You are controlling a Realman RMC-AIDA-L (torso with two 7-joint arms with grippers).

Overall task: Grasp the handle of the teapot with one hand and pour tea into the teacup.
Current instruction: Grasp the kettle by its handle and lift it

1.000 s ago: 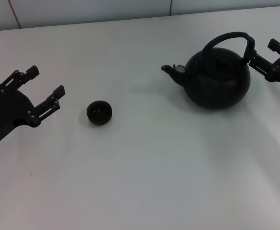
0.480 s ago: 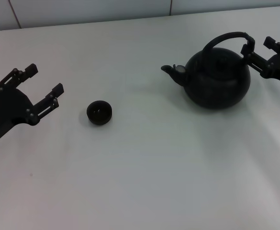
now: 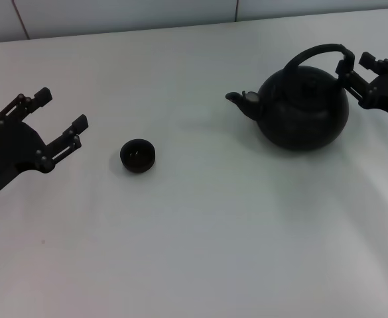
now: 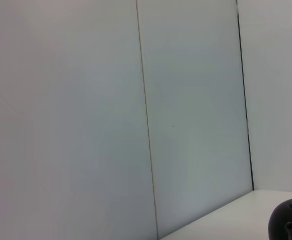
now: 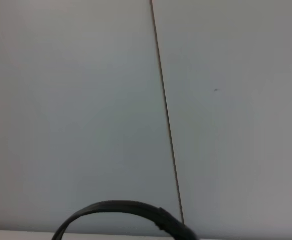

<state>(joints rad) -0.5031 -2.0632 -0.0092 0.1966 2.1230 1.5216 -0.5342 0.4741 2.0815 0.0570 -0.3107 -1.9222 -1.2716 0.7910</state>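
1. toward the right of the white table (image 3: 200,245) stands the teapot (image 3: 304,109), upright, spout aimed at the robot's left; its body has nudged slightly since a second ago.
2. over its lid arches the handle (image 3: 315,53) — the right gripper (image 3: 353,66) has crept in from the right and now reaches its right end, fingers spread either side, not yet clamped.
3. well to the left sits the teacup (image 3: 138,156), untouched.
4. beyond it the left gripper (image 3: 61,119) hangs parked, fingers apart.
5. closing comes next, i judge — no lift yet.
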